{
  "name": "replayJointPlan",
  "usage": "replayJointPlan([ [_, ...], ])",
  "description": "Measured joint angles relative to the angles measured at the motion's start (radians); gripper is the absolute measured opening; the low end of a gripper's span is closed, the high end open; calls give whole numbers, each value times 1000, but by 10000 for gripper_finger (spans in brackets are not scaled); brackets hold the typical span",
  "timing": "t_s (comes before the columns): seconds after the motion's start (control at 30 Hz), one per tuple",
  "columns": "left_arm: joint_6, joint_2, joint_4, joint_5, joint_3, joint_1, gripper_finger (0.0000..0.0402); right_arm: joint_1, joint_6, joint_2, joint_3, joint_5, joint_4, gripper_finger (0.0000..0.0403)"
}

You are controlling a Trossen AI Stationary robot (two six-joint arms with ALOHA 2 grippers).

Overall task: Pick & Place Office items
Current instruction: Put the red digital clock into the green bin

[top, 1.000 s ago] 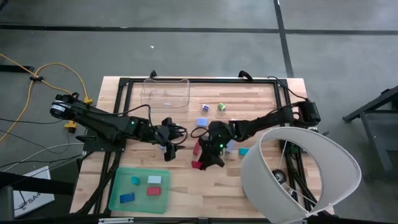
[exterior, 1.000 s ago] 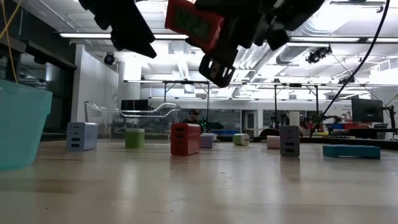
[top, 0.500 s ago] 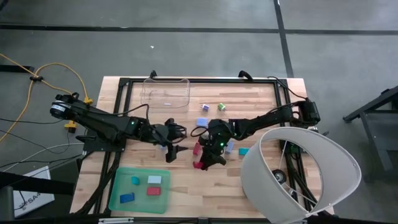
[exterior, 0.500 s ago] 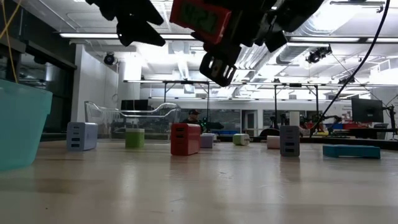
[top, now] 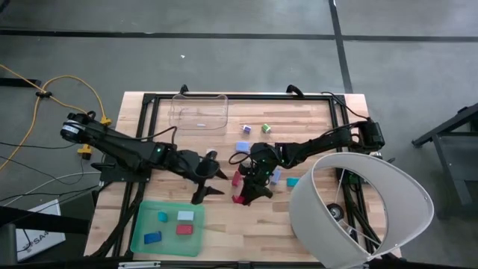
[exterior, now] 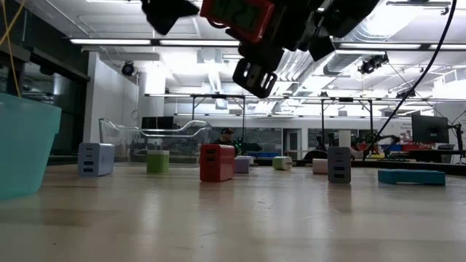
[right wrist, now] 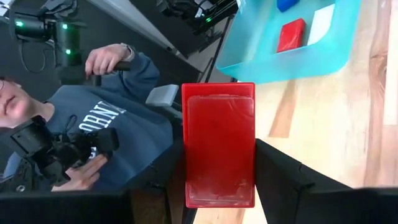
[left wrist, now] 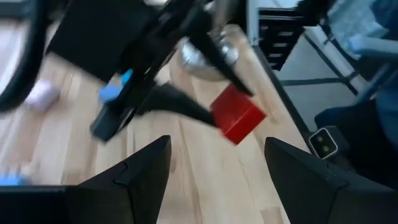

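A red block point(right wrist: 219, 144) hangs above the table's middle, with my right gripper point(top: 243, 193) shut on it. In the low view this block point(exterior: 237, 16) is high over the tabletop. My left gripper point(top: 210, 183) stands open just left of it, facing the block point(left wrist: 237, 115) with nothing between its fingers. A second red block point(exterior: 217, 161) stands on the wood. Blue point(top: 245, 129), green point(top: 265, 128), light blue point(top: 244, 146) and teal point(top: 292, 181) pieces lie around it. My right gripper pinches the red block's two long sides point(right wrist: 186, 155) between its two fingers. The fingers lie along the block and reach in from the table's right, slanting toward its near edge. The block is lifted clear of the table, with its broad face toward the wrist camera.
A green tray point(top: 142, 224) at the near left holds blue, teal, white and red pieces. A clear bin point(top: 199, 110) stands at the far edge. A white lampshade point(top: 358, 209) covers the near right corner. A person point(right wrist: 93, 118) sits beyond the near edge.
My left gripper has risen a little and rolled about its own axis, and it has stayed open. The red block in my right gripper has tipped slightly and stays clear of the table.
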Motion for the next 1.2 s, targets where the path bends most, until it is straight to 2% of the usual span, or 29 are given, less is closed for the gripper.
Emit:
replayJointPlan([
  [0.13,75,0,43,-11,0,-20,253,0,60,0,0,-27,56,143],
  [0.77,72,1,73,-8,0,-2,253,0,127,0,0,-49,152,144],
  [1.2,105,98,166,4,0,-9,253,0,134,0,0,-53,163,147],
])
